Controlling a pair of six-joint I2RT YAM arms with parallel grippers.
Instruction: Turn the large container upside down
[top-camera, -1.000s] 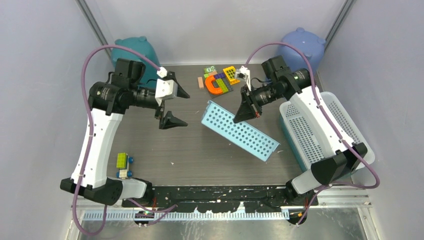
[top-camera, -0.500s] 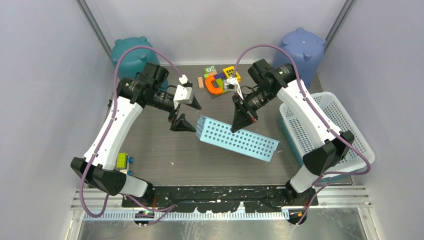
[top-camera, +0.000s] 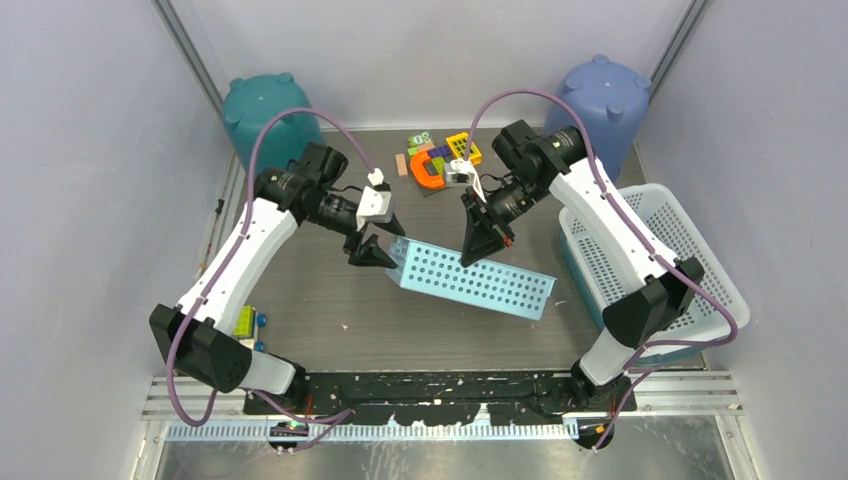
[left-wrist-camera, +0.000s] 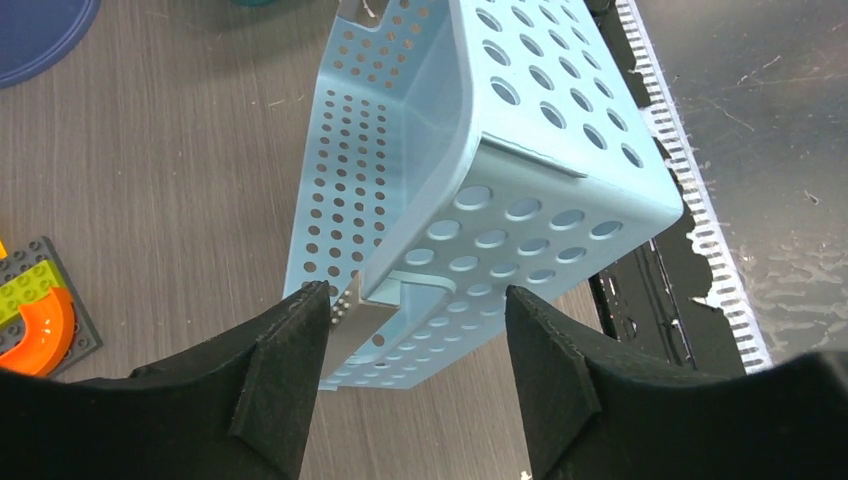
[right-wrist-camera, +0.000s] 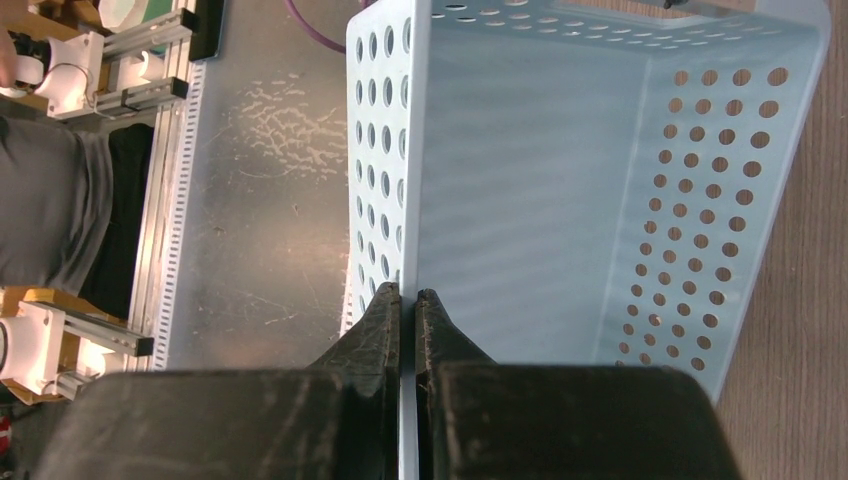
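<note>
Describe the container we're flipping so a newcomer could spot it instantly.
On the dark table, look between the two arms. The light blue container is tipped up, its wall pinched by the right gripper; unlike the white basket beside it, its holes are round.

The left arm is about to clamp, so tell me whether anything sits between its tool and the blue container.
Nothing visible does. The blue container's end wall lies right between the left tool's open fingers; the right tool grips its long wall.

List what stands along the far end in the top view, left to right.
teal bin → toy blocks → blue bin
</note>
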